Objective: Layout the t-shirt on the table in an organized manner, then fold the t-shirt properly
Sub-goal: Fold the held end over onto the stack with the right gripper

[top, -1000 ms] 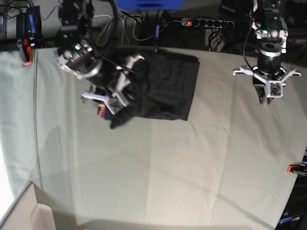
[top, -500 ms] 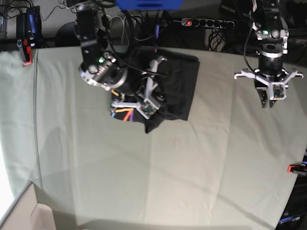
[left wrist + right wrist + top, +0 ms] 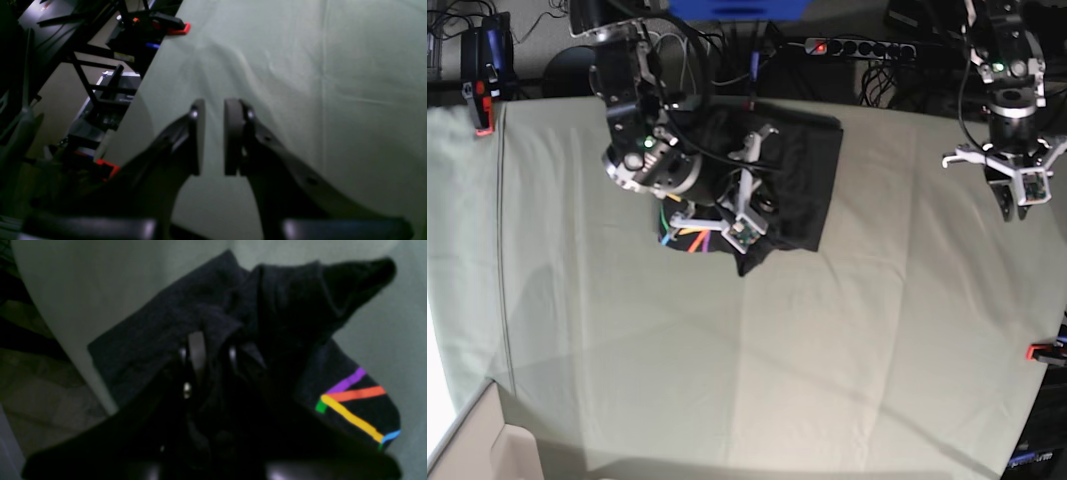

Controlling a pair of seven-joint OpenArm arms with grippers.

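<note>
The dark t-shirt (image 3: 797, 165) lies bunched at the table's (image 3: 827, 340) far middle. Its rainbow line graphic (image 3: 689, 237) shows on the folded left flap. My right gripper (image 3: 762, 207) hovers over the shirt's front edge and is shut on a fold of it. In the right wrist view the fingers (image 3: 197, 350) pinch black cloth (image 3: 160, 326), with the graphic (image 3: 353, 400) to the lower right. My left gripper (image 3: 1024, 207) hangs over bare table at the far right, away from the shirt. In the left wrist view the left gripper (image 3: 213, 136) holds nothing, jaws almost together.
A red clamp (image 3: 1039, 351) grips the table's right edge and also shows in the left wrist view (image 3: 178, 30). A red-and-black clamp (image 3: 482, 95) sits at the far left corner. A power strip (image 3: 857, 47) and cables lie behind the table. A pale box corner (image 3: 477, 450) is at bottom left.
My right gripper has carried a shirt flap rightward over the garment, exposing the rainbow graphic. My left arm has drifted a little right and up.
</note>
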